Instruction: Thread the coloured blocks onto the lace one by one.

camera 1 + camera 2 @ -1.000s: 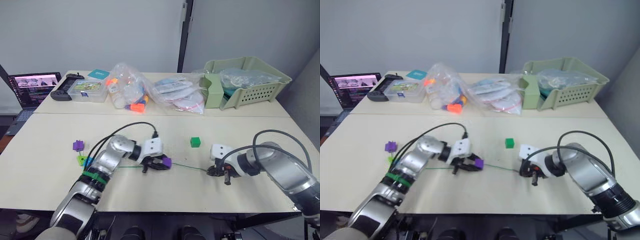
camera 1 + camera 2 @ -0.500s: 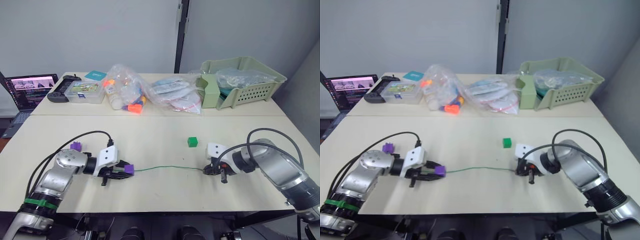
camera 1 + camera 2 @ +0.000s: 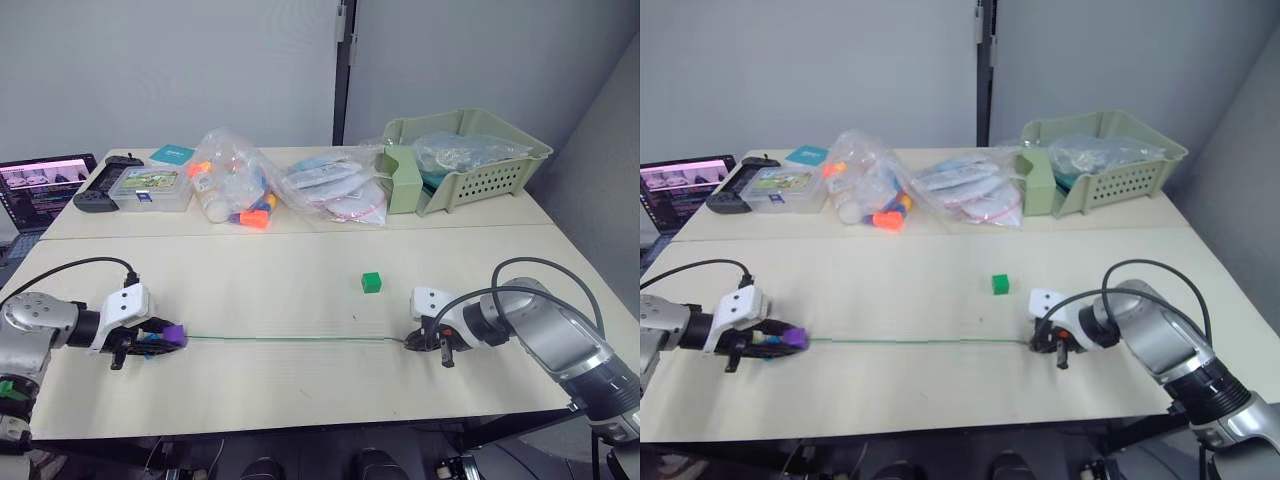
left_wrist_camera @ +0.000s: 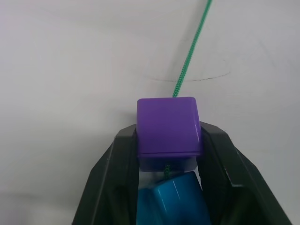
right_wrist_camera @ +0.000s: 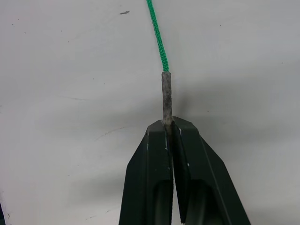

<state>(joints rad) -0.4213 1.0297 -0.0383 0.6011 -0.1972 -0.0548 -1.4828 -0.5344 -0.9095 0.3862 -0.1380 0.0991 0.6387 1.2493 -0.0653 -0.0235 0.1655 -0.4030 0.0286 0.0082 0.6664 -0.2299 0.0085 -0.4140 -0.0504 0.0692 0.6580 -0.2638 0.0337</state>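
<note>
The left gripper [image 4: 168,140] is clamped on a purple block [image 4: 168,126]. It is rigid and light, so grip its flat sides. The limp lace [image 3: 290,338] spans the table to the right gripper [image 5: 168,129], pinched on the stiff tip [image 5: 166,96]. The dark green block [image 3: 371,283] lies beyond.

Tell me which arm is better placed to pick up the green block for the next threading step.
The left, probably. The right gripper is shut on the lace tip and should keep it steady. The left gripper has only the purple and blue blocks between its fingers, already threaded, though the green block lies nearer the right.
</note>
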